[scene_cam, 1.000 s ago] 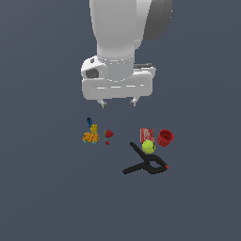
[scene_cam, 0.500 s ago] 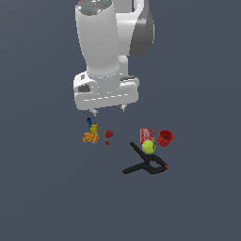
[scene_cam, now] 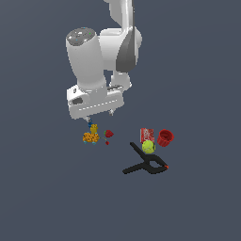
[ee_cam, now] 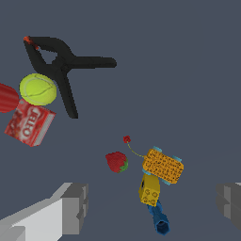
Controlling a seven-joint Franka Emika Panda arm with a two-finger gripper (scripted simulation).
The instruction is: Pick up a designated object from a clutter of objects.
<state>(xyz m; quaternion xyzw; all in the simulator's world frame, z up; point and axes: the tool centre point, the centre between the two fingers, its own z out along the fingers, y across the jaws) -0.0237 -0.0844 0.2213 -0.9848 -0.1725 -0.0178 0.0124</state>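
The jaws stand wide apart and empty, the gripper (ee_cam: 150, 202) hovering above the dark-blue piece (ee_cam: 159, 220), which in the wrist view lies between the two fingers. That piece lies on the desk (scene_cam: 197, 197) at the end of a tight cluster: the yellow block (ee_cam: 149, 189) touches it, and the orange lumpy item (ee_cam: 163, 165) sits just beyond. A good descent, I judge, keeps the fingers straddling only the blue piece, closing across its narrow width. The strawberry (ee_cam: 116, 161) is near; the black clamp (ee_cam: 59, 63), ball (ee_cam: 37, 89) and red box (ee_cam: 30, 124) lie well apart. Bare desk surrounds the cluster otherwise.
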